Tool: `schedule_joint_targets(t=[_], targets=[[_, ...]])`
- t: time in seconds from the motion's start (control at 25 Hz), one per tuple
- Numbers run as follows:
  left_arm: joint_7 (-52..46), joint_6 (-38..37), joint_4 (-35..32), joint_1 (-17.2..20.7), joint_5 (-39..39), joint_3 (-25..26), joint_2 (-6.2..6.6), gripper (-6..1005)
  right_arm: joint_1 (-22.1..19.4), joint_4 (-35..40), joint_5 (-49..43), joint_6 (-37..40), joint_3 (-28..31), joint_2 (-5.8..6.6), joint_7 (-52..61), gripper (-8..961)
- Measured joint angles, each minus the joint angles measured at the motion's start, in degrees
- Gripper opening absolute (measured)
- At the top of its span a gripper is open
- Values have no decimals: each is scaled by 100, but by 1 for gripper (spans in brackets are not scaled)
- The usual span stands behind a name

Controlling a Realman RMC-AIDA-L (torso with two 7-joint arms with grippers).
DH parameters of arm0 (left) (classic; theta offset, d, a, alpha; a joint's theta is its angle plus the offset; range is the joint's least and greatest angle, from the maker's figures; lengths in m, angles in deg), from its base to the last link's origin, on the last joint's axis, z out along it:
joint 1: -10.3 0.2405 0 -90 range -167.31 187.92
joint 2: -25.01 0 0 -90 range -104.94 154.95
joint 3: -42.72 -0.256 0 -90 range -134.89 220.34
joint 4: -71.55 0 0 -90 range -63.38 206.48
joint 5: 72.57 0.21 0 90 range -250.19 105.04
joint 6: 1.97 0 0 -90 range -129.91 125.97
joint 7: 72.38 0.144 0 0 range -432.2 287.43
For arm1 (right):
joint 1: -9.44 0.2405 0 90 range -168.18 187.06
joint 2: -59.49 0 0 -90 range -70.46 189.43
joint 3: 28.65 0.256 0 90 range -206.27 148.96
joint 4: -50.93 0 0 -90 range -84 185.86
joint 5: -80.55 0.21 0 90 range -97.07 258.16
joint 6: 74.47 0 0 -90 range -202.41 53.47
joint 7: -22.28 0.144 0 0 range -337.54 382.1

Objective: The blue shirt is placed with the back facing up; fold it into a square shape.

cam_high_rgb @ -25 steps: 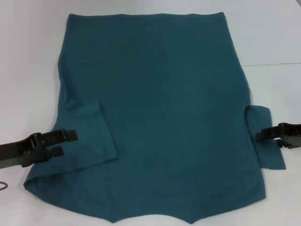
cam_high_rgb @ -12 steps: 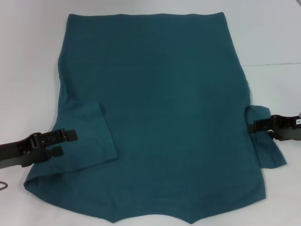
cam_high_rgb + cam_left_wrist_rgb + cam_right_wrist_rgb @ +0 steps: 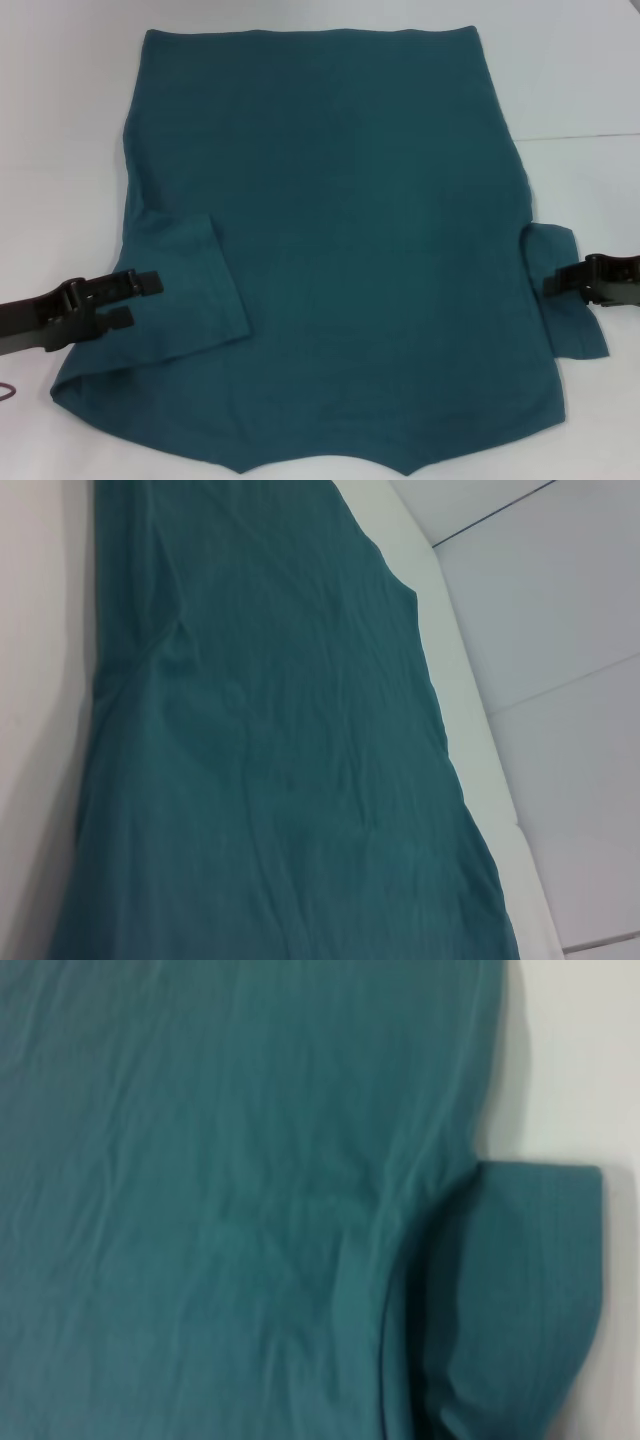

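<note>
The blue shirt [image 3: 340, 230] lies flat on the white table, plain side up and spread wide, and it fills much of the left wrist view [image 3: 270, 760]. Its left sleeve [image 3: 185, 290] is folded inward onto the body. My left gripper [image 3: 143, 300] hovers open at that sleeve's outer edge, both fingers over the cloth and nothing between the fingers. The right sleeve [image 3: 570, 320] sticks out sideways, also seen in the right wrist view [image 3: 520, 1290]. My right gripper [image 3: 550, 286] reaches in from the right, its tip over this sleeve.
The white table [image 3: 60, 120] surrounds the shirt, with a seam line [image 3: 590, 136] at the right. The shirt's hem lies at the far side and its neckline notch [image 3: 320, 465] sits at the near edge. A dark cable [image 3: 6, 392] shows at the left border.
The right gripper pushed inward and up over the right sleeve, then drew back outward and slightly lower. The left gripper stayed still. The shirt barely shifted.
</note>
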Motion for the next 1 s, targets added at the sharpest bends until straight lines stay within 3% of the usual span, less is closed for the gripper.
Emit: schedule_joint_targets(t=[0.44,0.6,1.0], targets=[[-8,-16,0,0,-13,27,0,893,40,0,-144,-35,-3,-18,5,265],[-9,-14,0,0,-14,27,0,893,39,0,-144,-44,2,-13,11,47],[-9,-24,0,0,-14,25,0,892,8,89,-213,-23,-1,18,12,47]])
